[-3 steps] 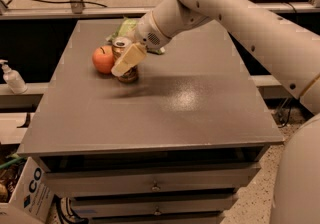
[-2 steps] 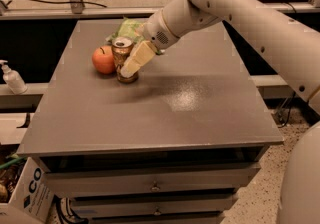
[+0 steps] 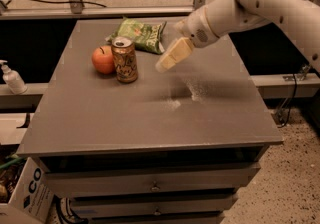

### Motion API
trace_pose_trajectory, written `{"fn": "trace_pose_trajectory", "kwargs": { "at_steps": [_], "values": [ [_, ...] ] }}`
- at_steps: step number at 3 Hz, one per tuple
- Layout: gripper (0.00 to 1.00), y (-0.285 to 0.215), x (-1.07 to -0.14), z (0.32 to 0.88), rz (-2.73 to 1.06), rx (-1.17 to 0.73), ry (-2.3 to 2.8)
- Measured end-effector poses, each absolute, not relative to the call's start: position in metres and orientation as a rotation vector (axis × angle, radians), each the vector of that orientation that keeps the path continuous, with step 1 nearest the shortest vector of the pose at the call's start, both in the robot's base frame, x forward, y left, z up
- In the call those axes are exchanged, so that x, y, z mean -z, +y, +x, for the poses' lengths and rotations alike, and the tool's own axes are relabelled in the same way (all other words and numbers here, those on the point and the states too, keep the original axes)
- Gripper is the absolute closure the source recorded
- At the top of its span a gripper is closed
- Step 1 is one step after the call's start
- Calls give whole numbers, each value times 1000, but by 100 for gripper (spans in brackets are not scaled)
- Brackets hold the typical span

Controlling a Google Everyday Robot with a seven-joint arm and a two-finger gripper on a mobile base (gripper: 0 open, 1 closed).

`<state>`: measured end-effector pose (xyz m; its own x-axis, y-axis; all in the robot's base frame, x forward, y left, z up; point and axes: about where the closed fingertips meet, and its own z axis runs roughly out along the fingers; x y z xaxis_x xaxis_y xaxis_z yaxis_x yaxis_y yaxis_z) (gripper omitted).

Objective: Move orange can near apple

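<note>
The gripper (image 3: 168, 60) hangs above the surface (image 3: 150, 123), wide open, apart from the upright orange can (image 3: 124, 63) just beside the apple (image 3: 101, 60).

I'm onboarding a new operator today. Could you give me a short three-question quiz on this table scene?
1. True or false: the orange can lies on its side, far from the apple.
2. The gripper hovers over the table, to the right of the can. What does it touch? A) the can B) the apple C) neither
3. Fill in: the green snack bag lies ____ the can, toward the table's far edge.

Key: 1 false (it stands upright, close beside the apple); 2 C; 3 behind.
</note>
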<state>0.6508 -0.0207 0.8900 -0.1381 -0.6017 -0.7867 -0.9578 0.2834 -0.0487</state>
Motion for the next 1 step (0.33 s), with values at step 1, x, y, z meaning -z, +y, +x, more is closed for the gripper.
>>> {"fn": "trace_pose_trajectory", "kwargs": {
  "at_steps": [1],
  "values": [
    [0, -28, -890, 650, -1394, -625, 1843]
  ]
}}
